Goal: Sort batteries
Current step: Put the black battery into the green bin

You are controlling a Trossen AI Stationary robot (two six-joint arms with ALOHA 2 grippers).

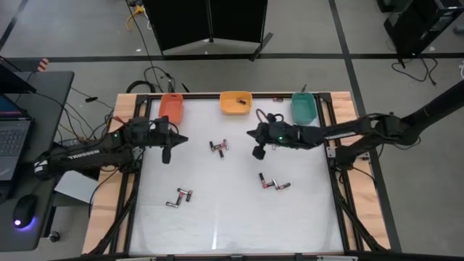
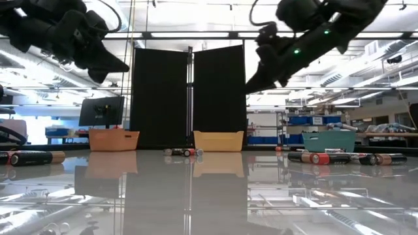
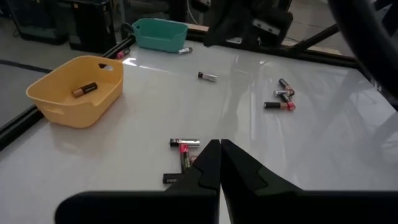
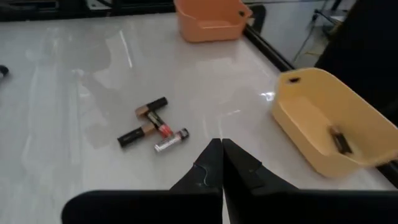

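Note:
Batteries lie loose on the white table (image 1: 232, 217) in three small clusters: a middle one (image 1: 219, 147), one toward the right (image 1: 272, 183) and one near the left (image 1: 178, 197). A single battery lies in the yellow bin (image 3: 84, 90). My left gripper (image 1: 185, 139) hangs shut above the table, left of the middle cluster (image 3: 183, 152). My right gripper (image 1: 250, 133) hangs shut to the right of that same cluster (image 4: 152, 127). In the low view both grippers, left (image 2: 114, 65) and right (image 2: 258, 81), are well clear of the table. Neither holds anything.
Three bins stand along the far edge: orange (image 1: 171, 107), yellow (image 1: 235, 101) and green (image 1: 304, 107). One more battery (image 3: 207, 76) lies on the table near the green bin (image 3: 158, 34). A wooden frame borders the table; a laptop and a mouse sit off to the left.

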